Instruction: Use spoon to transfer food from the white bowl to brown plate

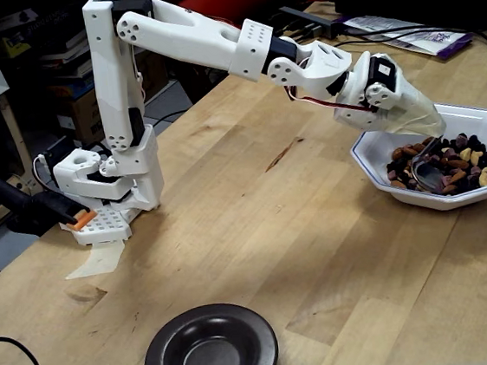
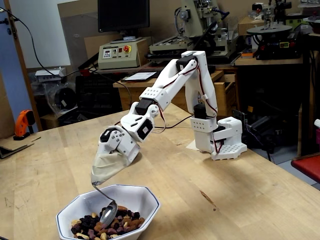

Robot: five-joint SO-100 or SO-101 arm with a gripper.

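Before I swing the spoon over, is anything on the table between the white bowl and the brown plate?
Nothing visible. Bare wood lies between the white bowl and the brown plate. The spoon is in the food; the arm's base sits off to the side.

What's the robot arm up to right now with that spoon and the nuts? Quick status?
Gripper wrapped in cloth, jaws hidden. Spoon tip down among food in white bowl. Brown plate empty. Bare table between them.

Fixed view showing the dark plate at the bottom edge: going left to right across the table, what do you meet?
Arm base → brown plate → gripper, wrapped in cloth → white bowl holding the food.
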